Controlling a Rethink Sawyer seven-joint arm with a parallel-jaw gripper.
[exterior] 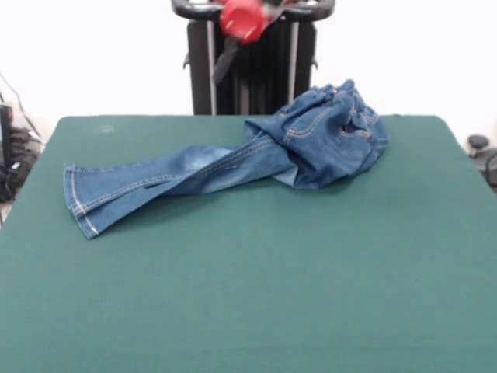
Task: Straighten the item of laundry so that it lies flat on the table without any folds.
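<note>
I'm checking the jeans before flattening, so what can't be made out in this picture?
- Front view: the jeans' waist end is bunched, so its own folds hide the waistband and whatever lies beneath.
- One leg lies over the other, covering much of it.
- The arm is blurred and cut off at the top edge; its red gripper shows.

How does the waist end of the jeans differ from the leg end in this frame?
The waist end is bunched into a raised heap near the table's far edge; the leg end lies stretched out low and nearly flat. The waist end shows crumpled folds and curved stitching; the leg end shows straight hems. Both are faded blue denim resting on the table.
</note>
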